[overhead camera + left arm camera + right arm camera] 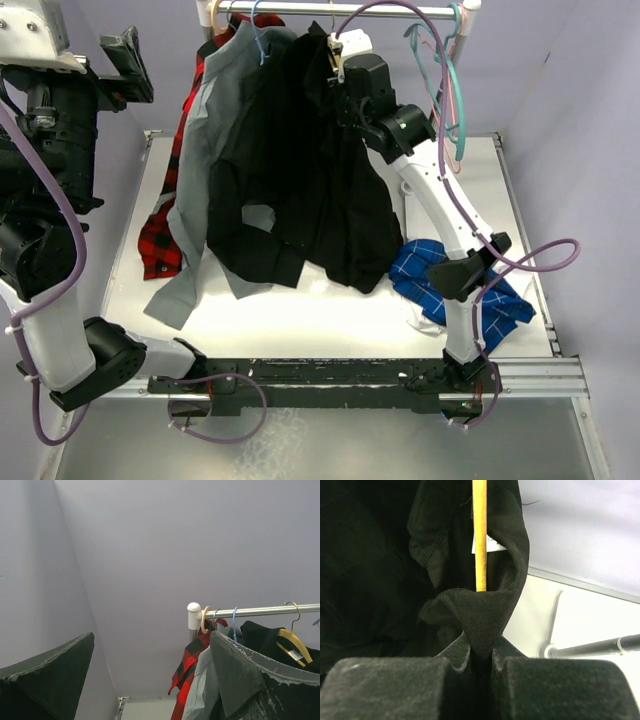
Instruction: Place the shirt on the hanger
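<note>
Shirt fabric (481, 612) sits pinched in right end effector (482, 664) beside one yellow hanger (480, 535).

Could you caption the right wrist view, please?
Right gripper pinches a fold of the black shirt by the yellow hanger.

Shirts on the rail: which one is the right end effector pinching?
The rightmost black fabric shirt, draped on the thin yellow-orange plastic hanger; the grey shirt and red-checked shirt hang further left, untouched.
</note>
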